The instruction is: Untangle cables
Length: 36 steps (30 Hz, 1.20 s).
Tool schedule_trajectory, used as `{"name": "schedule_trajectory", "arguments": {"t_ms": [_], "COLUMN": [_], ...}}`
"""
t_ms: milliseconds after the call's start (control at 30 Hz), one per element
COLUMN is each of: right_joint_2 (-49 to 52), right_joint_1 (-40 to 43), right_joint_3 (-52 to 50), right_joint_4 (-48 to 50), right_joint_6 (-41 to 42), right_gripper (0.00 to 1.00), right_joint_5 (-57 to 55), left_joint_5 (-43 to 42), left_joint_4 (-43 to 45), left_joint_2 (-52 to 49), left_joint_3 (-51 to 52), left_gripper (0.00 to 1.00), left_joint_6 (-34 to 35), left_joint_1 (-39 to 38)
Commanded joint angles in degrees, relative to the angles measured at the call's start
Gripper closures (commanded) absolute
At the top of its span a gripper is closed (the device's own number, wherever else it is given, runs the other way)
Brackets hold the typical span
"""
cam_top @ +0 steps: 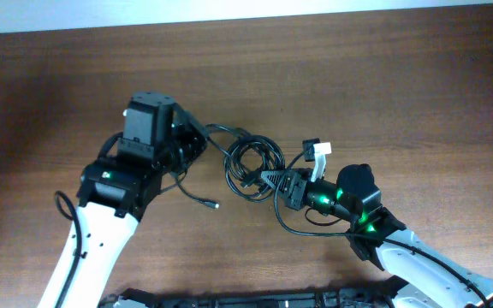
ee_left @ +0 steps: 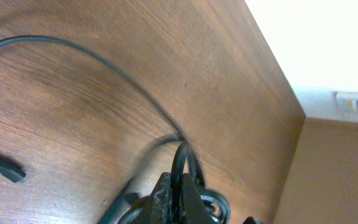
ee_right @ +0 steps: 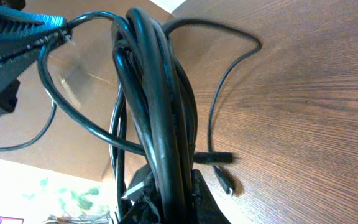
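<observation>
Cables tight in right tool, one loop tight in left tool, left arm and right arm high over table

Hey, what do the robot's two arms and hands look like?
The left arm and right arm have white shells, black boxy joints and glowing green lights. A black wire loops along the left one. The left hand and right hand are black, with ridged fingers.

Brown wood-grain table, white wall
</observation>
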<state>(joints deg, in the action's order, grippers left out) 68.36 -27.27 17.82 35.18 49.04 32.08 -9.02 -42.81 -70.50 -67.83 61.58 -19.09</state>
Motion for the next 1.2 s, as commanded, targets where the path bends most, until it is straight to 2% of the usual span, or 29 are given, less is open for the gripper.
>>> {"name": "schedule_trajectory", "arguments": {"t_ms": [0,200,267,300,333,367,433,533,567,633,667,700,733,767,800,833,867,900,933,967,1000,1033,1133,1167], "right_joint_2": [-0.11,-0.11,-0.11,-0.11,-0.11,-0.11,-0.11,-0.11,-0.11,-0.11,-0.11,-0.11,-0.11,-0.11,-0.11,-0.11,-0.11,-0.11,-0.11,-0.11,-0.11,-0.11,-0.11,-0.11], "right_joint_1": [-0.11,-0.11,-0.11,-0.11,-0.11,-0.11,-0.11,-0.11,-0.11,-0.11,-0.09,-0.09,-0.09,-0.09,-0.11,-0.11,-0.11,-0.11,-0.11,-0.11,-0.11,-0.09,0.07,0.07], "right_joint_3": [0.09,0.09,0.09,0.09,0.09,0.09,0.09,0.09,0.09,0.09,0.09,0.09,0.09,0.09,0.09,0.09,0.09,0.09,0.09,0.09,0.09,0.11,0.09,0.09], "right_joint_4": [-0.35,-0.52,-0.52,-0.52,-0.52,-0.52,-0.52,-0.52,-0.5,-0.48,-0.39,-0.28,-0.26,-0.26,-0.28,-0.28,-0.28,-0.28,-0.28,-0.28,-0.28,-0.28,-0.28,-0.26], "right_joint_6": [-0.52,-0.52,-0.52,-0.52,-0.52,-0.5,-0.52,-0.5,-0.5,-0.5,-0.5,-0.5,-0.5,-0.5,-0.48,-0.48,-0.48,-0.48,-0.48,-0.5,-0.48,0.83,15.85,24.13], "right_gripper": [0.96,0.96,0.96,0.96,0.96,0.96,0.96,0.96,0.96,0.96,0.96,0.96,0.96,0.96,0.96,0.96,0.96,0.96,0.96,0.96,0.96,0.96,0.96,0.96], "right_joint_5": [-1.27,-1.29,-1.33,-1.31,-1.31,-1.31,-1.31,-1.29,-1.27,-1.29,-1.29,-1.27,-1.27,-1.29,-1.29,-1.27,-1.22,-1.27,-1.29,-1.27,-1.27,-1.31,-1.27,-1.29], "left_joint_5": [2.84,-0.24,-4.79,-8.28,-8.33,-8.17,-8.2,-8.15,-8.2,-8.35,-5.22,9.7,19.76,27.04,29.92,28.26,21.46,12.07,4.94,-11.1,-17.18,-16.7,-16.72,-17.22], "left_joint_4": [0.39,-1.36,-5.53,-8.66,-12.68,-16.22,-16.85,-16.17,-16.17,-16.22,-16.15,-17.07,-20.33,-23.98,-25.75,-25.27,-23.56,-20.72,-17.49,-11.3,-8.57,-8.2,-7.74,-7.54], "left_joint_2": [1.64,1.62,1.46,0.98,0.33,-0.81,-2.71,-9.6,-11.98,-18.97,-20.94,-21.44,-21.4,-21.42,-21.42,-21.42,-21.42,-21.42,-21.42,-21.42,-21.42,-21.42,-21.4,-21.05], "left_joint_3": [-1.44,-1.44,-1.42,-1.42,-1.42,-1.42,-1.11,-0.11,0.07,0.09,0.09,0.09,0.07,0.09,0.09,0.09,0.09,0.09,0.09,0.09,0.07,0.07,0.07,-0.15], "left_gripper": [0.99,0.97,0.93,0.56,0.18,0.14,0.22,0.26,0.33,0.67,0.96,1.0,1.0,1.0,1.0,0.76,0.31,0.18,0.12,0.06,0.05,0.06,0.08,0.09], "left_joint_6": [-1.01,-1.03,-5.97,-10.12,-10.08,-10.08,-9.75,-4.26,-3.91,-4.0,-6.97,-15.04,-15.65,-15.63,-15.63,-14.78,-13.27,-16.04,-22.14,-33.22,-35.63,-35.63,-36.89,-36.87], "left_joint_1": [6.14,21.31,20.63,19.15,17.29,14.75,11.08,4.13,3.17,0.24,-0.61,-0.24,0.24,1.18,1.86,2.71,2.75,2.71,2.71,2.78,2.75,2.75,2.95,4.66]}}
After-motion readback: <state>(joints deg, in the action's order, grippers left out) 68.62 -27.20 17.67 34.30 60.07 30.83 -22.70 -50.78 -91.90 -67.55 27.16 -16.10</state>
